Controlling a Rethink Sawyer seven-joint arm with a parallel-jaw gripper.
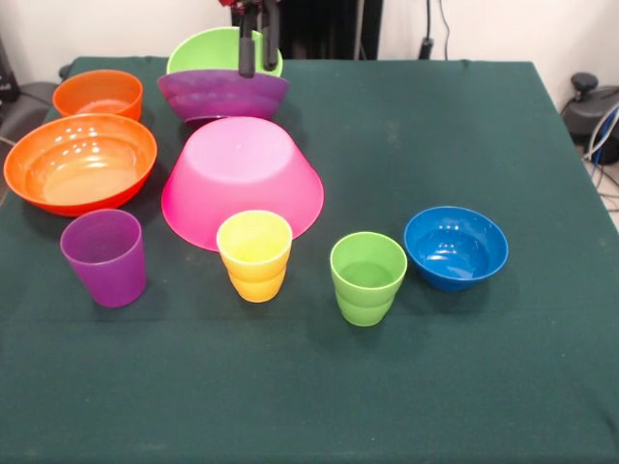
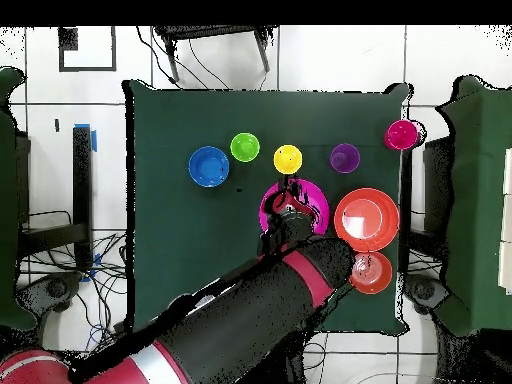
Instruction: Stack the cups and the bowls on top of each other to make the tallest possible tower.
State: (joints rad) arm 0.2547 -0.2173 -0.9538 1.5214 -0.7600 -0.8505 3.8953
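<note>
My arm (image 2: 230, 320) reaches out long from the base, red and black, wrist bent downward. My gripper (image 1: 258, 53) hangs at the end, two dark fingers (image 1: 247, 56) pointing down at a slant with a narrow gap showing between them.

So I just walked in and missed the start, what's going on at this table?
The Sawyer's gripper hangs over the bowls; the lime green bowl sits in the purple bowl behind the upturned pink bowl, and I can't tell whether the gripper grips. The large orange bowl, small orange bowl, small blue bowl and the purple cup, yellow cup and green cup stand loose.
</note>
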